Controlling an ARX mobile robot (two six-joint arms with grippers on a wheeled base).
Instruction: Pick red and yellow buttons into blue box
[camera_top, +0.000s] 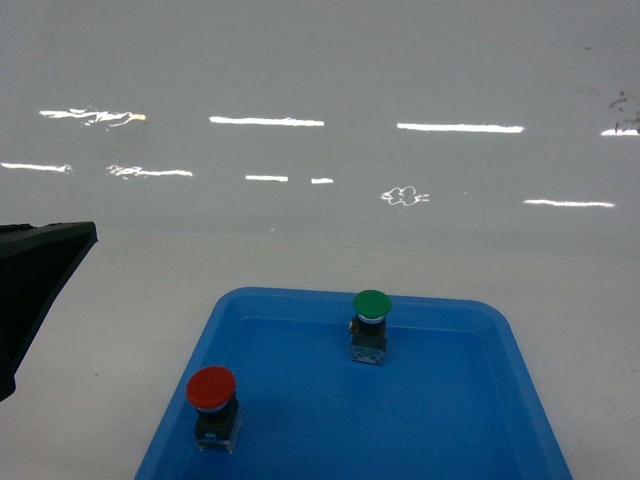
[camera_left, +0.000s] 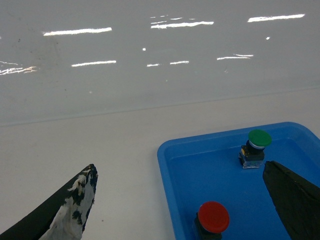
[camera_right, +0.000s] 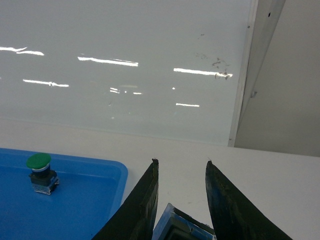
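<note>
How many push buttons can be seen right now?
3, two standing in the shallow blue tray and one held in the right gripper: the red button near its front-left corner, the green button toward the back. The held one is most likely the yellow one; its cap is hidden.

A tray (camera_top: 520, 380) sits on the table (camera_top: 140, 300). Two buttons stand in it: one button (camera_top: 212, 405) near the front left, the other button (camera_top: 370, 325) further back, well apart

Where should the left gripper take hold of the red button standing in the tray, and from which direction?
Come from above and close on the red button's black block body under the cap: it stands upright in the shallow blue tray, and its round cap offers no flat faces.
</note>
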